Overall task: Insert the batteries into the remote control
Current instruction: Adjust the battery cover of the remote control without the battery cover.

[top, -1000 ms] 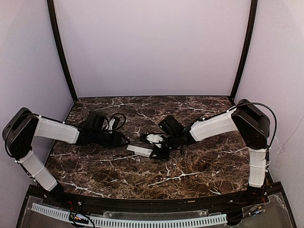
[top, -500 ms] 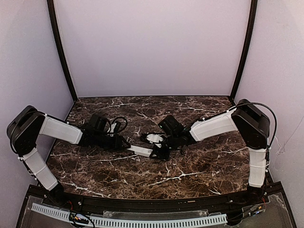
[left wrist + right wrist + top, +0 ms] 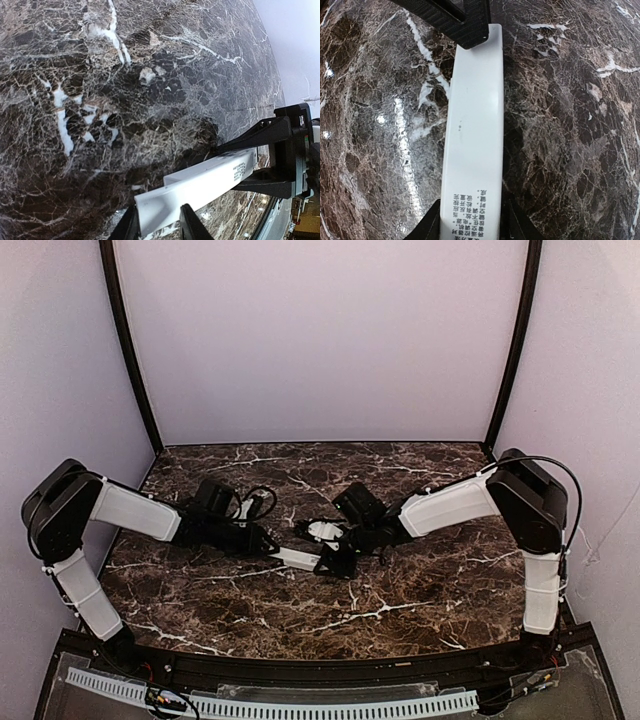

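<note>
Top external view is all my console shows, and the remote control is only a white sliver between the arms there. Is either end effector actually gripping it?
Observer: Yes. The left wrist view shows the left end effector with its fingers against both sides of one end of the remote control.
Operator: And the right?
Observer: The right end effector clamps the other end, the one bearing small printed text.
Operator: Any battery recess showing?
Observer: No. Both wrist views show only smooth white faces.
</note>
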`<state>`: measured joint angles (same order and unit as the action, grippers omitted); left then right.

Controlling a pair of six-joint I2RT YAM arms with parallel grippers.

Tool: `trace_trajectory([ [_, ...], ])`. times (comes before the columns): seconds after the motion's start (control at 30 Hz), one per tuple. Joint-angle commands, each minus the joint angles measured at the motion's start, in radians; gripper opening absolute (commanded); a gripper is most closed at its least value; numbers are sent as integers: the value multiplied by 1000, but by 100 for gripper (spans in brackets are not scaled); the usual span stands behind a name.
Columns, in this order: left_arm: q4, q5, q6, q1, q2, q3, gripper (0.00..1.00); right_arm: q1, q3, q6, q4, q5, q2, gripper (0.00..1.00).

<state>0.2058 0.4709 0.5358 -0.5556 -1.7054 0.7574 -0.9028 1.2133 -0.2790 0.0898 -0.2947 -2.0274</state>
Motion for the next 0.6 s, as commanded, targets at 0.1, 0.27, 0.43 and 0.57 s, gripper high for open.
trace_trajectory([
  [0.1, -43, -5, -24, -20, -3, 32, 24, 9, 10, 7, 69, 20, -47, 40],
  [0.27, -55, -7, -39, -31, -10, 48, 22, 8, 18, 4, 77, 18, -49, 44],
  [0.43, -64, -8, -48, -46, -15, 58, 20, 8, 19, -2, 81, 14, -51, 45],
  [0.57, -67, -4, -49, -50, -19, 67, 18, 8, 17, -2, 83, 13, -51, 43],
])
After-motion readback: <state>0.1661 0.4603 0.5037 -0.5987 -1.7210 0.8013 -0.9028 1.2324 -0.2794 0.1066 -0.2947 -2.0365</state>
